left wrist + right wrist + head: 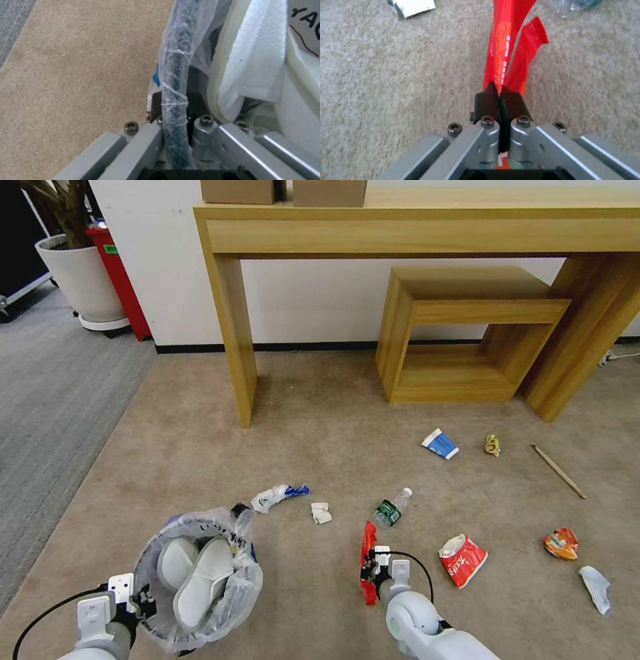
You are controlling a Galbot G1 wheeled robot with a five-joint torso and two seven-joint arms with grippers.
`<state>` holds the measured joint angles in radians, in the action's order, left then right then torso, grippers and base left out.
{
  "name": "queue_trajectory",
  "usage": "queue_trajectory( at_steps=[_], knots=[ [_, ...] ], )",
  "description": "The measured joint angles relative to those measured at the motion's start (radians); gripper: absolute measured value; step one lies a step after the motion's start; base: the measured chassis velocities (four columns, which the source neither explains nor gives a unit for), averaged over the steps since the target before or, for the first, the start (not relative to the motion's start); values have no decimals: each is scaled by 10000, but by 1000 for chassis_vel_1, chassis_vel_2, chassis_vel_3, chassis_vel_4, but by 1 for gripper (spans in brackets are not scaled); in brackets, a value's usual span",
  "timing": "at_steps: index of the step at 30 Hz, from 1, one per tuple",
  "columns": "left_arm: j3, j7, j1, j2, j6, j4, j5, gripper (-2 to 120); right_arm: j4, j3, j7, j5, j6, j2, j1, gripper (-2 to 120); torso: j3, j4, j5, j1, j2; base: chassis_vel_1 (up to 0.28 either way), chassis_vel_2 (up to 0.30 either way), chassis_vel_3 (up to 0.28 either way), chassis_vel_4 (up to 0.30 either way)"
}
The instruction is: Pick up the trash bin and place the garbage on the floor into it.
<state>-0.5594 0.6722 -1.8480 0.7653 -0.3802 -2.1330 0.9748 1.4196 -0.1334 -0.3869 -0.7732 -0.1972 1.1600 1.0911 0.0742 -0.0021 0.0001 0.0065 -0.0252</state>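
My left gripper (141,603) is shut on the rim of the trash bin (247,580), a small bag-lined bin at lower left with white slippers (200,580) inside. The left wrist view shows the jaws clamped on the bagged rim (175,75). My right gripper (369,580) is shut on a long red wrapper (368,553), pinched near its middle (506,37) just above the floor (320,447). More garbage lies around: a bottle (392,508), crumpled paper (321,513), a white-blue wrapper (277,496), a red bag (462,560), a carton (440,444), a yellow scrap (492,445), a stick (559,471) and an orange wrapper (561,544).
A wooden console table (237,333) stands against the far wall with a smaller wooden stool (460,333) under it. Grey carpet (47,400), a white plant pot (83,280) and a tall red bin (123,280) are at far left. A pale wrapper (595,588) lies at right.
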Motion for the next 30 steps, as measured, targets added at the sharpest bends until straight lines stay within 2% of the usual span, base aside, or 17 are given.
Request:
queue_trajectory(
  at_steps=[7, 15, 24, 26, 27, 28, 29, 30],
  knots=[
    [-5, 50, 50, -87, -9, -119, 234, 0, 295, 219, 68, -15, 11, -358, 122, 0, 1, -2, -8, 0, 2, 0, 0, 0, 0],
    [-563, 127, -151, -492, -121, -599, 725, 0, 825, 695, 327, 144, 157, -799, 371, 0, 1, -3, -2, 1, 3, 0, 0, 0, 0],
    [-976, 243, -279, -523, -121, -1082, 1103, 0, 1418, 1265, 1587, 780, 1224, -1045, 539, 0, 0, -1, -1, 1, 2, 0, 0, 0, 0],
    [-1215, 283, -323, -520, -114, -1257, 1297, 0, 1631, 1406, 2279, 795, 1812, -1182, 518, 0, 0, -1, -1, 1, 2, 0, 0, 0, 0],
    [-1215, 283, -323, -520, -114, -1257, 1297, 0, 1631, 1406, 2279, 795, 1812, -1182, 518, 0, 0, -1, -1, 1, 2, 0, 0, 0, 0],
    [-1341, 299, -352, -523, -114, -1362, 1419, 0, 1632, 1450, 2841, 832, 2366, -1235, 478, 0, 0, -1, -1, 1, 2, 0, 0, 0, 0],
    [-1446, 303, -378, -542, -123, -1468, 1565, 0, 1618, 1472, 3489, 856, 2941, -1285, 418, 0, 0, -1, -2, 1, 2, 0, 0, 0, 0],
    [-1642, 278, -434, -613, -149, -1646, 1812, 0, 1597, 1486, 5008, 826, 4123, -1395, 267, 0, -1, 0, 0, 1, 2, 0, 0, 0, 0]
  ],
)
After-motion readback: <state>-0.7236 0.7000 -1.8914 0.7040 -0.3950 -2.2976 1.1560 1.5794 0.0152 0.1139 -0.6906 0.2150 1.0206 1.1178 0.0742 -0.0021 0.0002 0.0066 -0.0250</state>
